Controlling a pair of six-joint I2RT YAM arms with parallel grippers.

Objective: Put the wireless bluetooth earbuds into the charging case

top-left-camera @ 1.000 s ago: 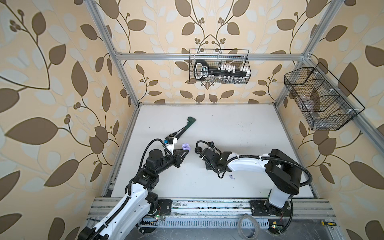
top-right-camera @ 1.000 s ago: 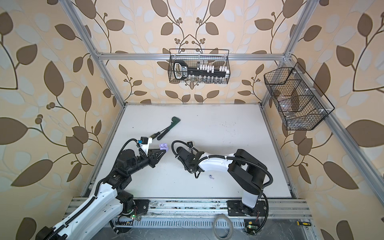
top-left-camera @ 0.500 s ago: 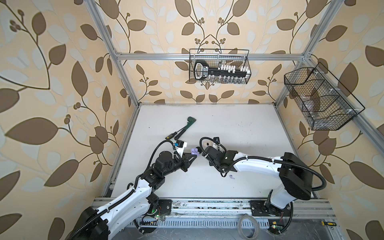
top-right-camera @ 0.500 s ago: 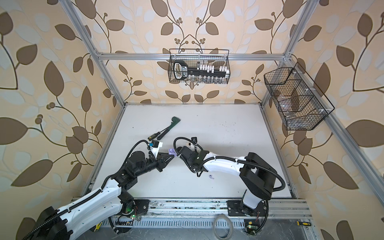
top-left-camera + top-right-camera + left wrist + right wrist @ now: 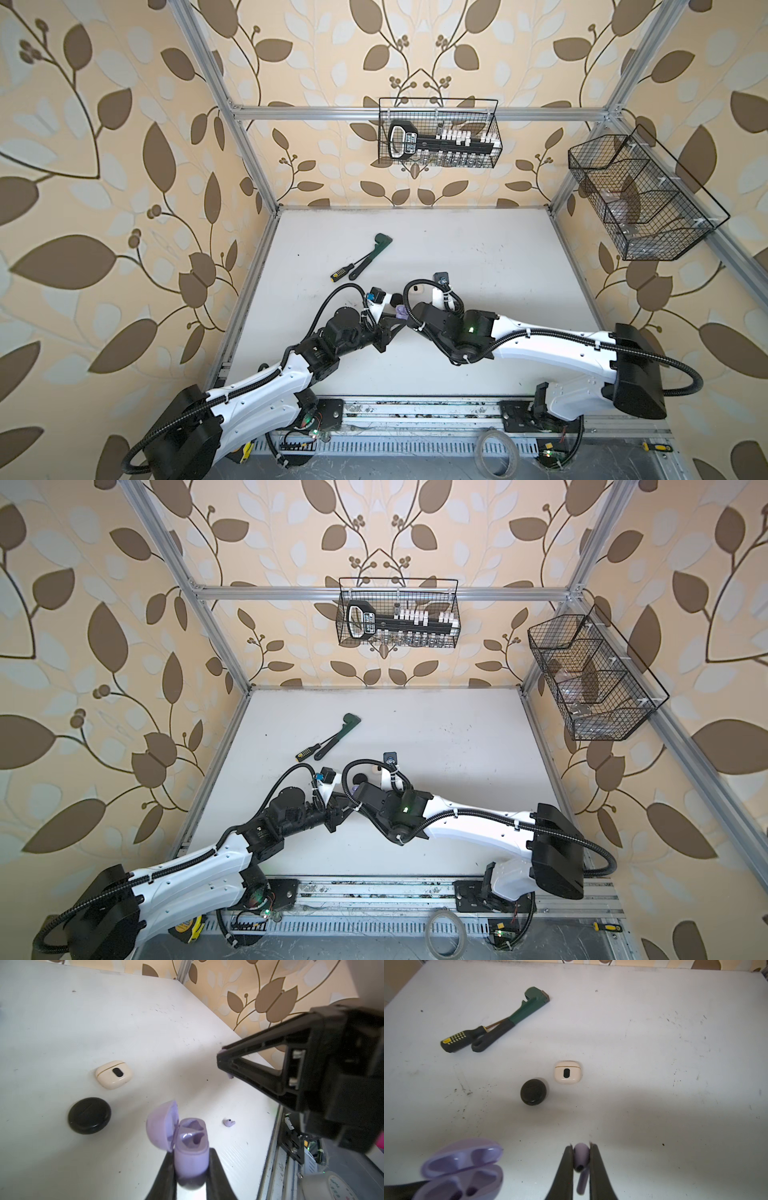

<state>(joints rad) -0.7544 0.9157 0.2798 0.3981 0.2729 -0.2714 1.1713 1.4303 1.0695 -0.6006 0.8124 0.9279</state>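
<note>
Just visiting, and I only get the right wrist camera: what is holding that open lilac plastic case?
Observer: The left gripper, shut on the lower half of the open lavender plastic charging case.
Operator: Does the stemmed lavender earbud in the right gripper have a twin?
Observer: Yes, a second lavender earbud lies loose on the white table, apart from the case.
Operator: Anything above?
Observer: A black wire basket hangs on the back wall.

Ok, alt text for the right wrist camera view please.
The right gripper pinches a lavender earbud close to an open, empty lavender case. Farther off on the white table lie a closed black case, a closed cream case, a green scraper and a screwdriver.
</note>
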